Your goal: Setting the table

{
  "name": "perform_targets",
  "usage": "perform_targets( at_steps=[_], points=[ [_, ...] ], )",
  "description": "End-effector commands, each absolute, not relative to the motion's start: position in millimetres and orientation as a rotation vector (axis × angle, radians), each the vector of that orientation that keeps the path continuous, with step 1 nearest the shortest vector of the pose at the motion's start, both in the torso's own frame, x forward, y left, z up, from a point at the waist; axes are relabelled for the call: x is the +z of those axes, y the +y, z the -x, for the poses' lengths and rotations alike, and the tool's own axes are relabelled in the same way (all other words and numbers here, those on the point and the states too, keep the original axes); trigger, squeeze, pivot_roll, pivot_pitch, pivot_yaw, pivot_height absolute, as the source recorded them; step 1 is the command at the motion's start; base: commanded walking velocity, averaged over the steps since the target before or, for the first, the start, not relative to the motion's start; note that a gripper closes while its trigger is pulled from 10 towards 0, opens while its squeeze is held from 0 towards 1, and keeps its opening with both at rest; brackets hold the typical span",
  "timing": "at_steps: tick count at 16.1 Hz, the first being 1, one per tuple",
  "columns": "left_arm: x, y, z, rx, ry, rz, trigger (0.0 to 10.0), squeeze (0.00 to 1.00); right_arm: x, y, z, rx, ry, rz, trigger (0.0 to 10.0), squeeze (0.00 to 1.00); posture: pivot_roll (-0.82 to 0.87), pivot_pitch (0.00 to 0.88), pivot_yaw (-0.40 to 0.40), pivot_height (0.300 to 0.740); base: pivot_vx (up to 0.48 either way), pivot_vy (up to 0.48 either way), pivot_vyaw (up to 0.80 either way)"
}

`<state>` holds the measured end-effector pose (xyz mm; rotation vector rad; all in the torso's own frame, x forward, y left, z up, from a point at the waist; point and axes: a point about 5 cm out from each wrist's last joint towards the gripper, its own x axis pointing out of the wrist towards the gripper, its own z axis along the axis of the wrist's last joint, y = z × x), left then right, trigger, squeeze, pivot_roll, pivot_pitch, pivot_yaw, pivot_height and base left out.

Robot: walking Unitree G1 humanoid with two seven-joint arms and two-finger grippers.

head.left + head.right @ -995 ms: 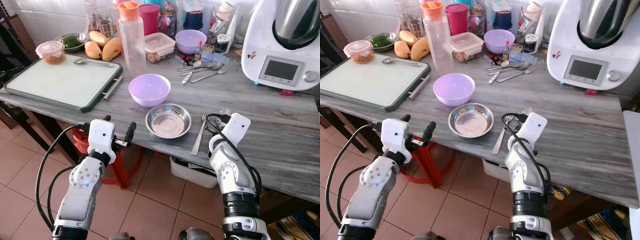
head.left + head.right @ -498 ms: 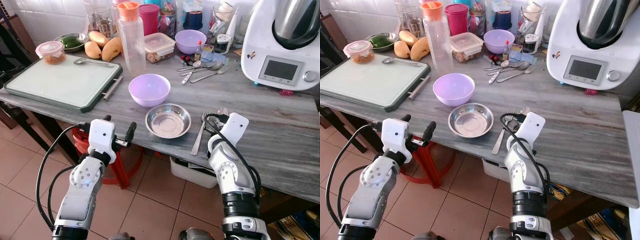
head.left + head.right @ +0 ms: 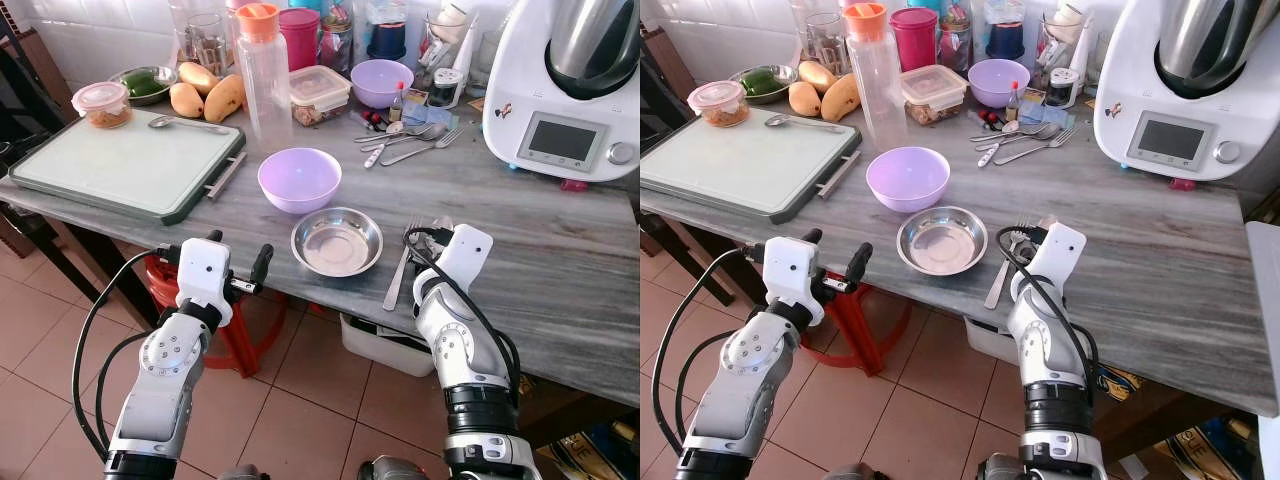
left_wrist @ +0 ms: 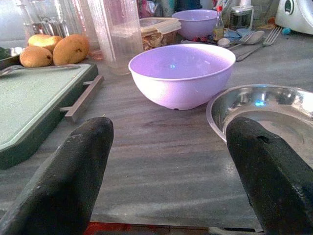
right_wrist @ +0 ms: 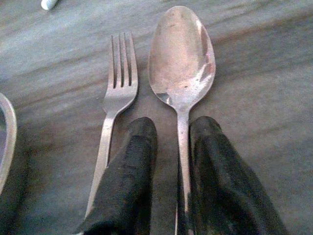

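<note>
lots of things to count on the grey table (image 3: 560, 270)

there are two purple bowls, one near (image 3: 299, 179) and one far (image 3: 381, 82). one shiny metal plate (image 3: 337, 241). one fork (image 5: 113, 105) and one spoon (image 5: 181, 63) lie near, on the right. a far pile of cutlery (image 3: 405, 140), too mixed up to count. three mangoes (image 3: 205, 93). one green board (image 3: 125, 165) on the left with one spoon (image 3: 185, 123) on it. one tall bottle (image 3: 266, 75). two tubs with lids, (image 3: 101, 103) and (image 3: 319, 94). one white machine (image 3: 570, 85). two grippers, left (image 4: 166, 171) and right (image 5: 170, 166).

Head pair looking down at table (image 3: 560, 290), wrist cameras close
</note>
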<state>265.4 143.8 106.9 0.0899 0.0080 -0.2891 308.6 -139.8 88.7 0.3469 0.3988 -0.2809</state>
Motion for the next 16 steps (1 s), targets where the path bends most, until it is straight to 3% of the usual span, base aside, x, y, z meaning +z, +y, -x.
perform_targets(
  at_steps=[1, 4, 5, 16],
  points=[
    [110, 142, -267, -0.302, -0.001, -0.094, 10.0, 0.00, 78, -141, -303, -0.293, 0.456, -0.343, 10.0, 0.80, -0.01, 0.000, 0.026, 0.740, 0.000, 0.000, 0.00],
    [110, 141, -268, -0.303, -0.003, -0.094, 10.0, 0.00, 80, -144, -302, -0.299, 0.440, -0.327, 10.0, 0.81, -0.01, 0.000, 0.025, 0.740, 0.000, 0.000, 0.00],
    [110, 141, -268, -0.303, -0.003, -0.094, 10.0, 0.00, 82, -146, -302, -0.296, 0.425, -0.313, 10.0, 1.00, -0.01, 0.000, 0.025, 0.740, 0.000, 0.000, 0.00],
    [111, 140, -271, -0.294, -0.015, -0.086, 10.0, 0.00, 97, -152, -305, -0.300, 0.289, -0.258, 10.0, 1.00, -0.01, 0.000, 0.023, 0.740, 0.000, 0.000, 0.00]
  ],
)
